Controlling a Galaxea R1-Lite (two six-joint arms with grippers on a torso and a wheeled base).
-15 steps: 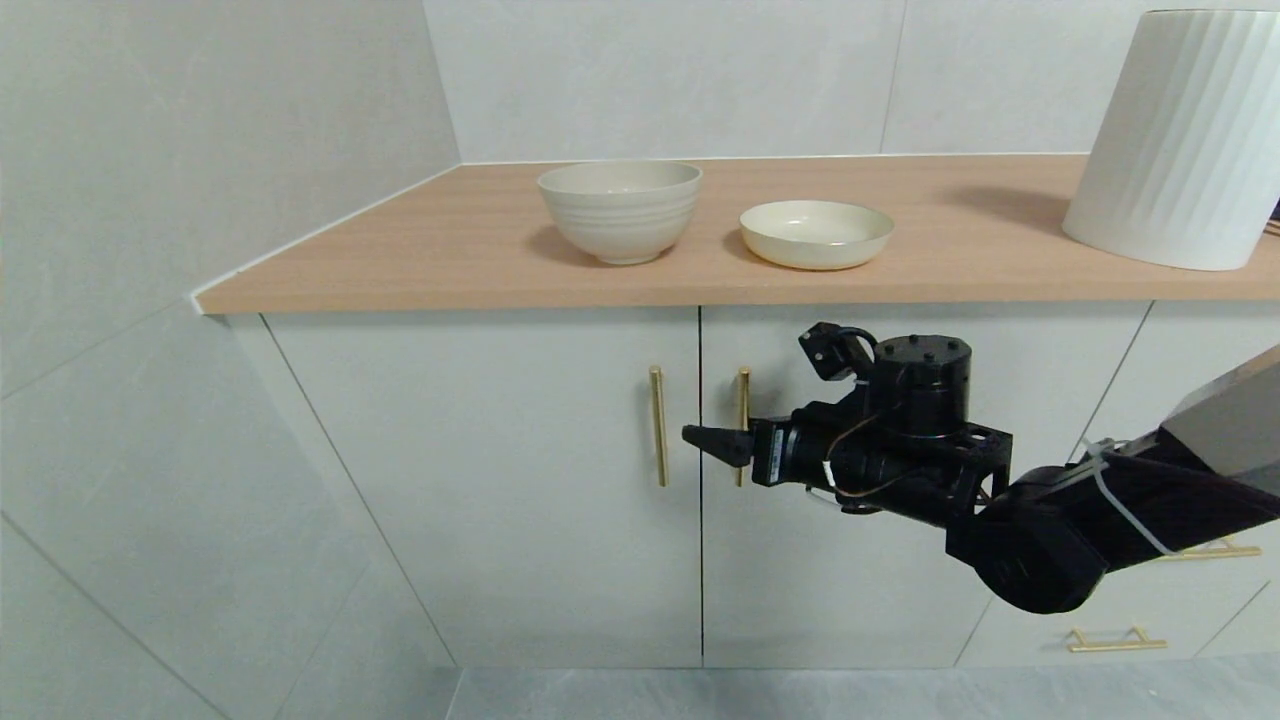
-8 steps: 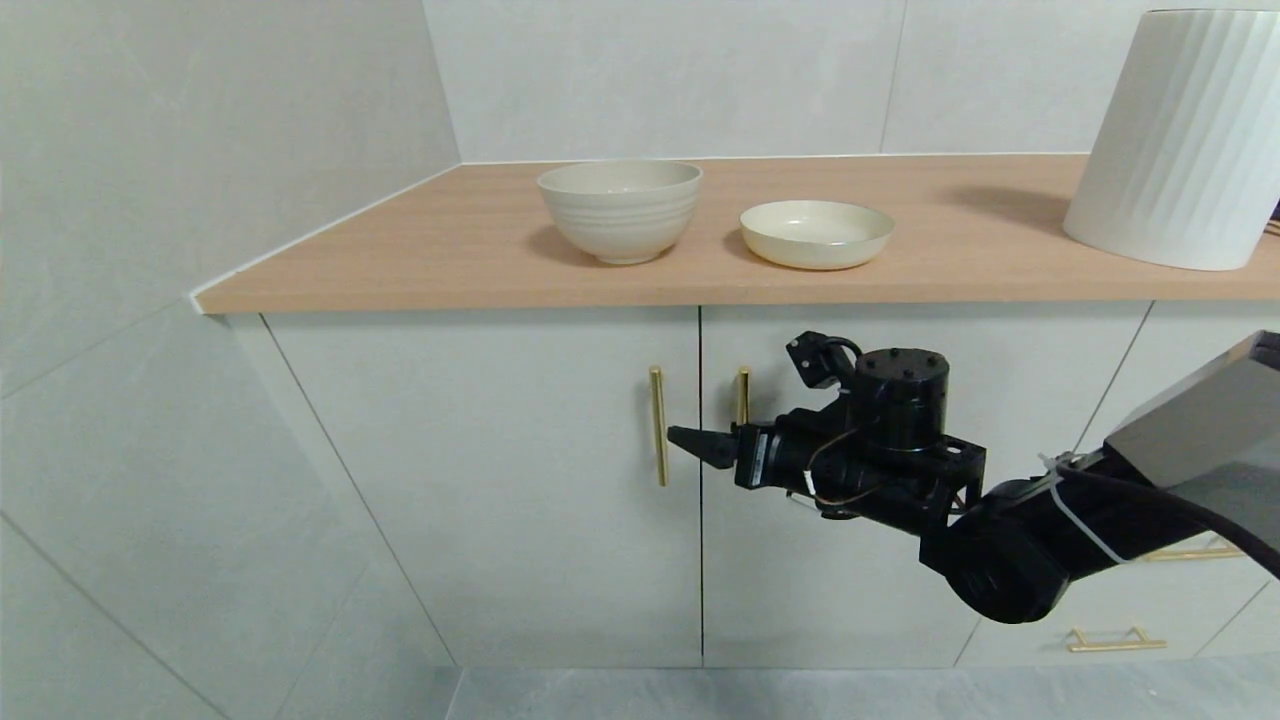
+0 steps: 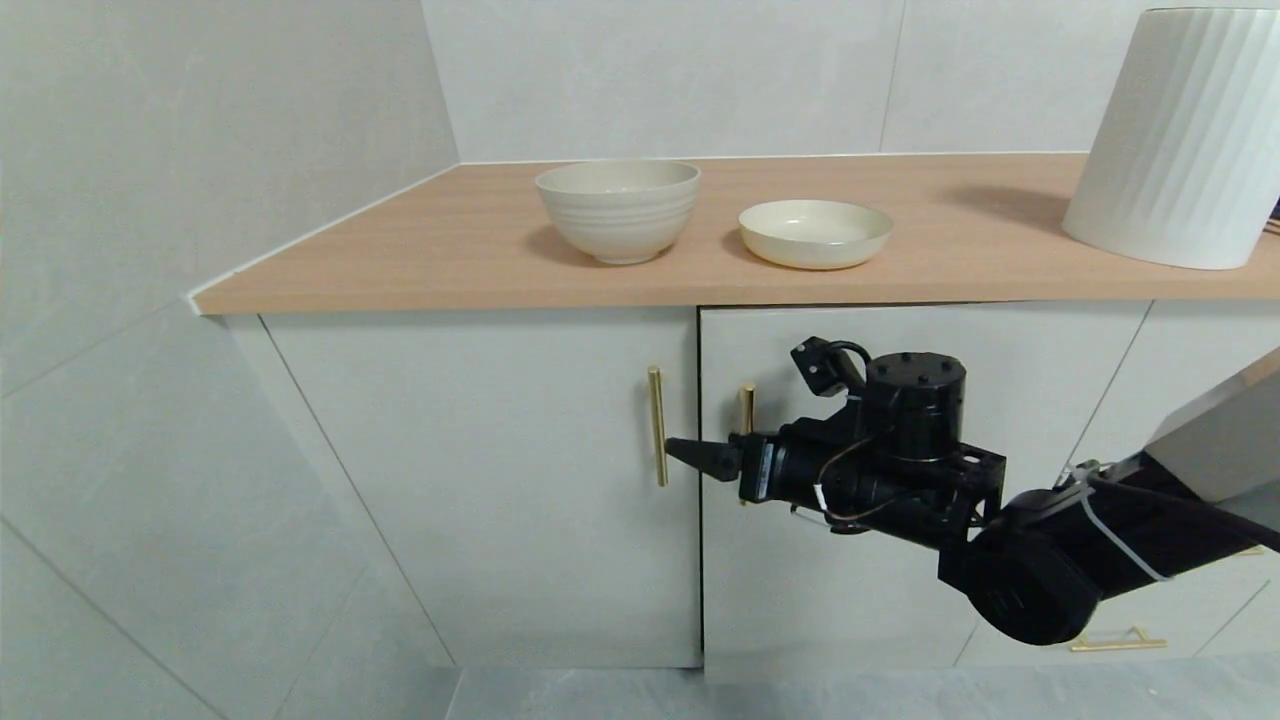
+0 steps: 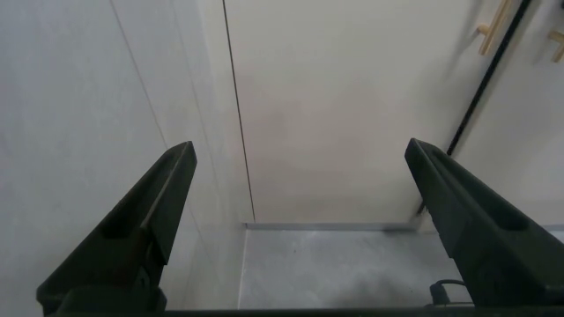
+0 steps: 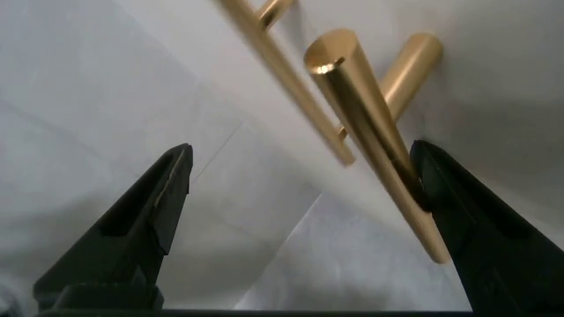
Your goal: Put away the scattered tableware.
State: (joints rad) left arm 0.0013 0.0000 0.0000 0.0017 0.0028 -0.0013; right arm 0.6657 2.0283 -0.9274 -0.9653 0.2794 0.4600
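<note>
A deep cream bowl (image 3: pixel 617 208) and a shallow cream plate (image 3: pixel 815 232) stand side by side on the wooden countertop (image 3: pixel 450 250). Below them, my right gripper (image 3: pixel 700 458) is at the right cabinet door's gold handle (image 3: pixel 746 405). In the right wrist view that handle (image 5: pixel 370 114) sits between the spread fingers of my right gripper (image 5: pixel 301 158), up against one finger. The right door stands slightly ajar. My left gripper (image 4: pixel 300 150) is open, low before the cabinet's left door and the floor, with nothing between its fingers.
A tall white ribbed container (image 3: pixel 1180 140) stands at the right end of the countertop. The left door with its gold handle (image 3: pixel 656 425) is closed. A gold drawer handle (image 3: pixel 1115 640) shows low on the right. A tiled wall closes off the left side.
My right gripper first slid left past the right door's handle, then drew back with the handle hooked. The right door has swung out a little, opening a dark gap along its top edge.
</note>
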